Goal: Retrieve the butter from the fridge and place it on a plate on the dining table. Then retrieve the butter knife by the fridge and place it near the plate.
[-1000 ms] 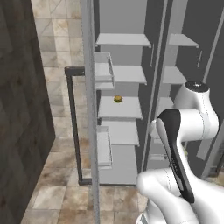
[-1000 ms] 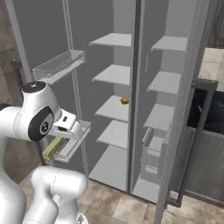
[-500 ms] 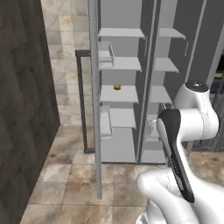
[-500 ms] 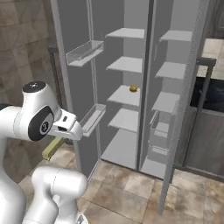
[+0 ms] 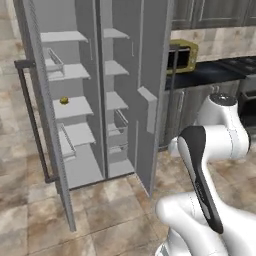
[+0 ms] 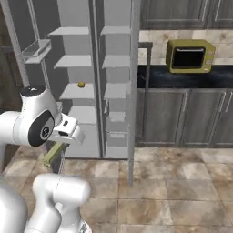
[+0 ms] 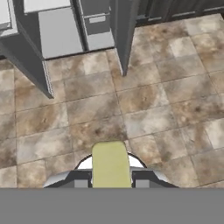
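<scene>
The butter is already in the gripper — a slim yellowish-olive stick that stands up between the two fingertips at the bottom centre of the hand view, above brown stone floor tiles. In the right base view the same stick pokes down and to the left from the hand, at the lower left of the frame. The jaws are nearly closed and clamp the stick on both sides.

The fridge stands with both doors open at the upper left of the left base view, pale shelves showing and a small round item on one of them. A yellow microwave sits on the dark tabletop at the upper right of the right base view.

The step in hand appears to be carrying the butter away to the plate. It likely goes best with the grip kept firm, the hand level and close to the body, and the arm kept clear of the open fridge doors.
</scene>
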